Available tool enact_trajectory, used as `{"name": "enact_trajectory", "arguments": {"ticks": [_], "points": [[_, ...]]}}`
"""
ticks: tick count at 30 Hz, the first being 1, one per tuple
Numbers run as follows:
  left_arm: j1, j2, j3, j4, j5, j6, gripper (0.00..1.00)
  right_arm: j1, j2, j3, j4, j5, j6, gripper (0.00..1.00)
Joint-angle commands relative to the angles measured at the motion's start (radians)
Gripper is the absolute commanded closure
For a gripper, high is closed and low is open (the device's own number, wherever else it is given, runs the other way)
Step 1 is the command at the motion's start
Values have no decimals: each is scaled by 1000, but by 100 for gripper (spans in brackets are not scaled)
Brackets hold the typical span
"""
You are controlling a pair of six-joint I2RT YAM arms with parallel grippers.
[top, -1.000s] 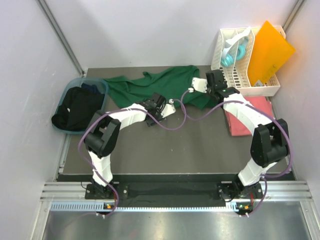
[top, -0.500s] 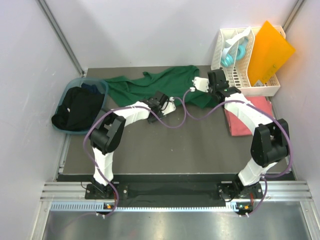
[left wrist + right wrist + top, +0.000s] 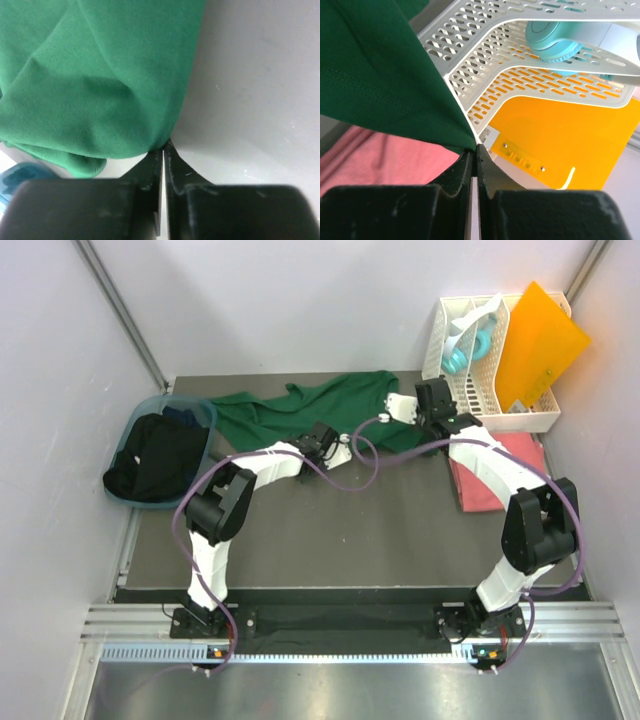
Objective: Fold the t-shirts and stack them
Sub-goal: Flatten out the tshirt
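Observation:
The dark green t-shirt [image 3: 310,405] lies spread and rumpled across the back of the table. My left gripper [image 3: 318,438] is at its near edge. In the left wrist view its jaws [image 3: 164,147] are shut, pinching the hem of the green cloth [image 3: 100,85]. My right gripper [image 3: 432,408] is at the shirt's right end, by the rack. Its jaws [image 3: 475,146] are shut on a corner of the green cloth [image 3: 380,85]. A coral pink t-shirt [image 3: 500,475] [image 3: 385,160] lies folded at the right. Black t-shirts [image 3: 155,455] fill the basket on the left.
A teal basket [image 3: 205,415] stands at the left edge. A white slotted rack [image 3: 480,390] [image 3: 485,65] holding a teal object [image 3: 462,350] stands at the back right. An orange plastic sheet [image 3: 540,340] [image 3: 570,135] leans in it. Purple cables loop over the mat.
My left gripper has closed on the green t-shirt's near edge after shifting slightly right. The right gripper has kept its grip and place.

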Motion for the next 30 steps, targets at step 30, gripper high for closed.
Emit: {"name": "enact_trajectory", "arguments": {"ticks": [30], "points": [[96,-477,153,253,-315,436,100,-26,-25,117,206,63,48,100]]}}
